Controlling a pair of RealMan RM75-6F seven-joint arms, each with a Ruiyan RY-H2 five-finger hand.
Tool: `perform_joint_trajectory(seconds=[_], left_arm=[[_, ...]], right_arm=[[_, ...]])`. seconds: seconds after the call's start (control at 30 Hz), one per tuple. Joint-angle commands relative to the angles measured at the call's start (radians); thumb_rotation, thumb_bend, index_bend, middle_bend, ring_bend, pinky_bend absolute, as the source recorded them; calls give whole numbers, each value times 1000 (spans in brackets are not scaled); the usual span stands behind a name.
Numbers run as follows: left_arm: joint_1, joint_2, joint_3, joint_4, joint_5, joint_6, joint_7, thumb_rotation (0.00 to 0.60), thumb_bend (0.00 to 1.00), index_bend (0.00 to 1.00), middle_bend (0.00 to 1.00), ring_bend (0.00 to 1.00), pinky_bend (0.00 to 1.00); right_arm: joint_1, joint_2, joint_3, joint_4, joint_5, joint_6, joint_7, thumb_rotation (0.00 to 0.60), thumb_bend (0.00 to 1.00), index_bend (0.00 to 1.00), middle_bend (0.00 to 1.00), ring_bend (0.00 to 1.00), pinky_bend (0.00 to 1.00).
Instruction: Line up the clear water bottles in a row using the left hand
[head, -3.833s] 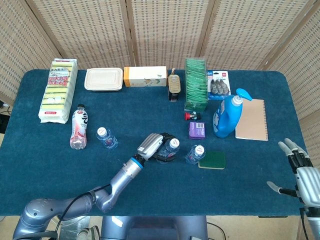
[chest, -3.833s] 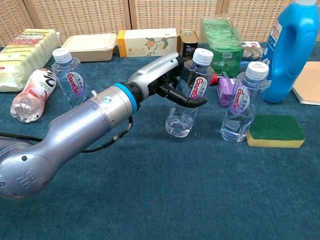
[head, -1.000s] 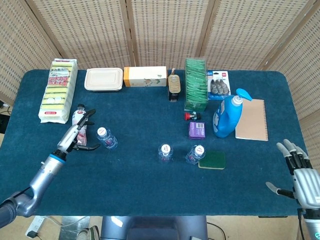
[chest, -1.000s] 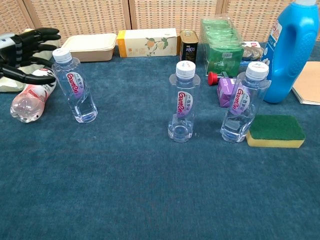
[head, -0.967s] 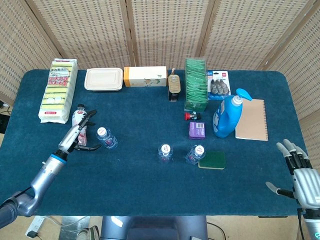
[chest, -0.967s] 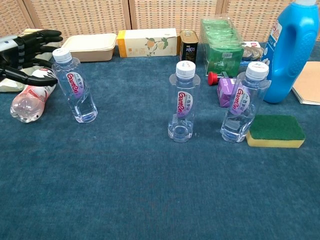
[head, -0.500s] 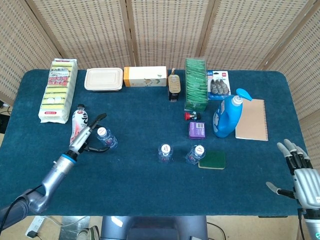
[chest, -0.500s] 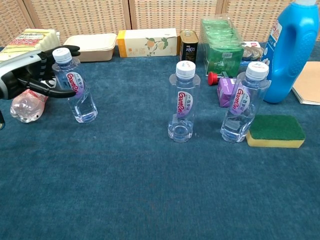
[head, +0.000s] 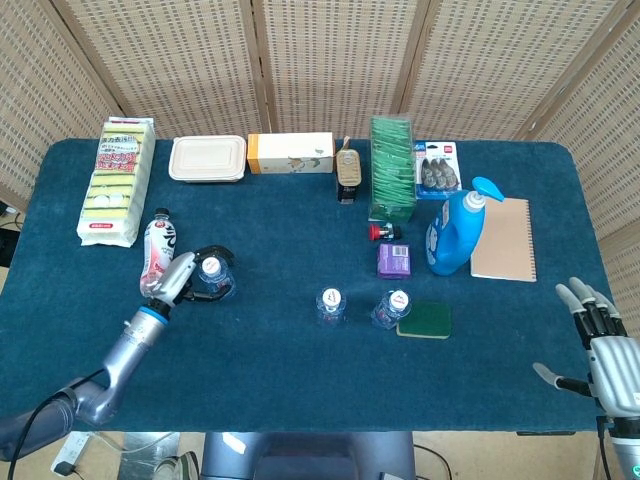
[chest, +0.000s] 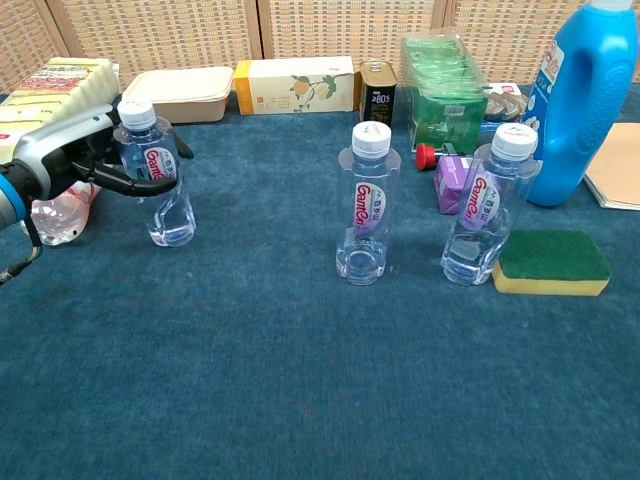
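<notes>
Three clear water bottles stand on the blue table. The leftmost bottle leans slightly to the right, and my left hand grips it from the left, fingers curled around its upper body. The middle bottle and the right bottle stand upright side by side nearer the table's middle. My right hand hovers open off the table's front right corner, holding nothing.
A pink-labelled bottle lies just left of my left hand. A green sponge touches the right bottle. A purple box, blue detergent jug and notebook sit behind; boxes line the back edge.
My left hand has let go of the middle bottle, swung left, and closed its fingers around the leftmost bottle, tipping it slightly. The right hand has stayed still.
</notes>
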Motion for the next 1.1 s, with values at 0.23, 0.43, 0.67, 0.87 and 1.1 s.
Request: perform_joint_trajectory(seconds=[0.23,0.43,0.67,0.87,1.1], left_arm=[[13,12,-12,-59,17,63,31,600,314,609,476,416,476],[2,29,-11,-161,63,104,63,600,313,609,476,416,476],[-42,-13,-25,-216,67,71,121,600,306,609,476,416,476],[-86,-83,-43,-201,41,18,193,600,301,609,476,416,476],[-102,-146,-47,-141,25,6,224,600,294,609,476,416,475]], right_arm=[[0,1,0,1,-1,1,6,600,31,23,0,0,0],[0,1,-1,-2,-4,0,2,600,31,23,0,0,0],[0,1,-1,-3,-4,2,1,600,31,23,0,0,0],[2,2,1,1,2,-3,9,600,31,24,0,0,0],[5,3,2,5,3,-7,17,600,31,24,0,0,0]])
